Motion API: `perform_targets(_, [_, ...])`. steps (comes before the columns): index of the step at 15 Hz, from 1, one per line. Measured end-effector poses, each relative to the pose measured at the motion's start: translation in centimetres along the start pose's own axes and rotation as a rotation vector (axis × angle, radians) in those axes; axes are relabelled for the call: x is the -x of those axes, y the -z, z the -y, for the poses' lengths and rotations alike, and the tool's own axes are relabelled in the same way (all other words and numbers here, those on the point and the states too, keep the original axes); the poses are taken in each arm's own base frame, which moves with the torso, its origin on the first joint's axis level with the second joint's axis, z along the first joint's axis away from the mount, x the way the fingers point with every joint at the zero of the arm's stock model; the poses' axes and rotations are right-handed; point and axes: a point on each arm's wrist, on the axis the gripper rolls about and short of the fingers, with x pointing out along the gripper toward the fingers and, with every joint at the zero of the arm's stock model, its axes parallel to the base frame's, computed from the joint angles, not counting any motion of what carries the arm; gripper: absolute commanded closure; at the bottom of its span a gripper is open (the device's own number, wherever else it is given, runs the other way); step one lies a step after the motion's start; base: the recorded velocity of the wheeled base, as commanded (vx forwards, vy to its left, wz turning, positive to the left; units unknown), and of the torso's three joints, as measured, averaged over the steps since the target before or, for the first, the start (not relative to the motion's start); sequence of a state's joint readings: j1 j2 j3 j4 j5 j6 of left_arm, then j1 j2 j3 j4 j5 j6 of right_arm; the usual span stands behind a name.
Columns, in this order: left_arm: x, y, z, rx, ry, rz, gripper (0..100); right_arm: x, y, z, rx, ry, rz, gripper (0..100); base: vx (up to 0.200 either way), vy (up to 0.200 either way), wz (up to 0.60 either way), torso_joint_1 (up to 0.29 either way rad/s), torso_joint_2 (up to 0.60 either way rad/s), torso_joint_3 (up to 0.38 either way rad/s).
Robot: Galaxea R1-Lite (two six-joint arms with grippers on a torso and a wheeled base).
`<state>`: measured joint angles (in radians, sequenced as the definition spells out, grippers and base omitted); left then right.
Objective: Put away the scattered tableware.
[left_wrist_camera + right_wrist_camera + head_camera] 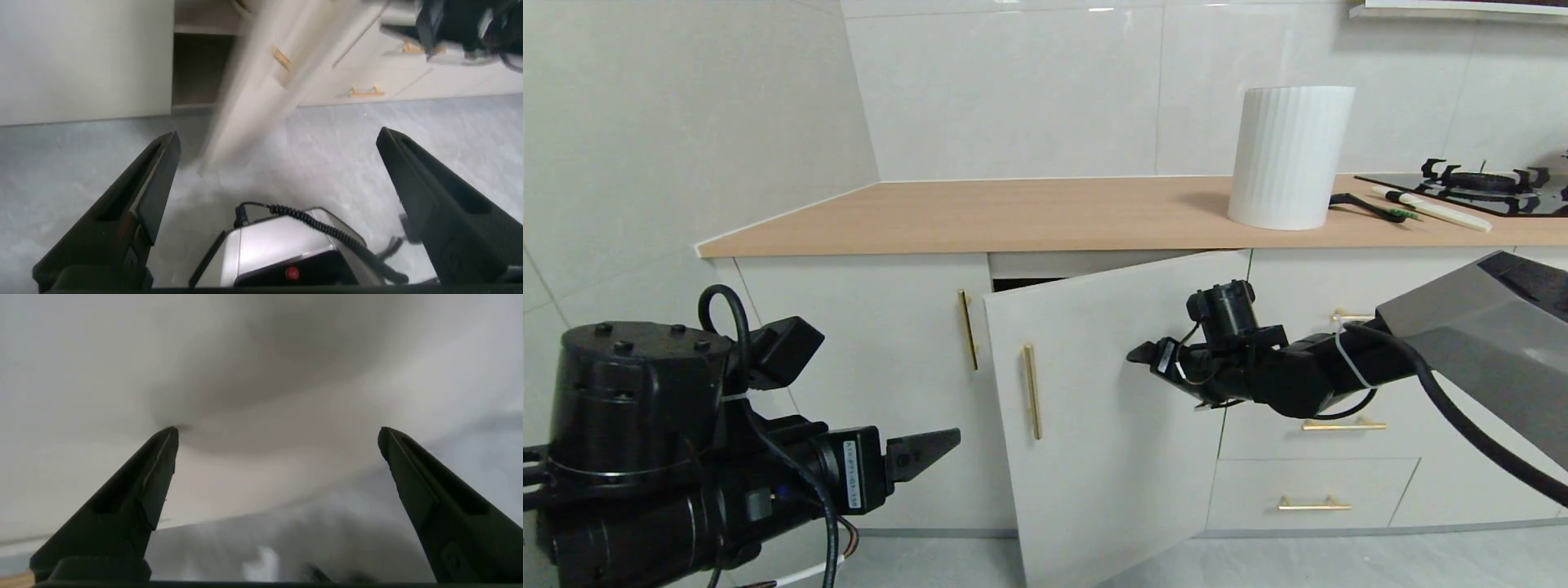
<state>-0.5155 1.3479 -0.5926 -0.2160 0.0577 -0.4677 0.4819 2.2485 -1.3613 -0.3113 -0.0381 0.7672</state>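
Note:
On the wooden countertop (1029, 216), at its right end, lie a long white utensil (1433, 210) and a black-handled utensil (1368, 206), just right of a tall white ribbed holder (1290, 155). Below the counter a white cabinet door (1111, 408) with a gold handle (1031, 392) stands partly open. My right gripper (1145, 354) (278, 433) is open, close against the outer face of that door, holding nothing. My left gripper (927, 453) (278, 139) is open and empty, low at the left in front of the cabinets, over the floor.
A black gas hob (1478, 188) sits at the counter's far right. A closed door with a gold handle (966, 329) is left of the open one; drawers with gold pulls (1311, 504) are to its right. The tiled wall corner (866, 106) bounds the left.

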Motion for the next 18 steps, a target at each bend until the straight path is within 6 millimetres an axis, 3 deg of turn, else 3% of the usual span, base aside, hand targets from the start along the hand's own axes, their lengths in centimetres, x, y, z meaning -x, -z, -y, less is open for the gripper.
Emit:
perform_targets(8, [0.0, 0.0, 0.0, 0.0, 0.0, -0.001, 0, -3.7, -1.5, -0.1, -0.108, 0.077, 0.167, 0, 0.0, 0.0, 0.0, 0.0, 0.0, 0.0])
perform_targets(18, [0.0, 0.1, 0.0, -0.001, -0.001, -0.002, 0, -6.0, -2.8, 1.3, -0.155, 0.14, 0.26, 0, 0.0, 0.0, 0.0, 0.0, 0.0, 0.0])
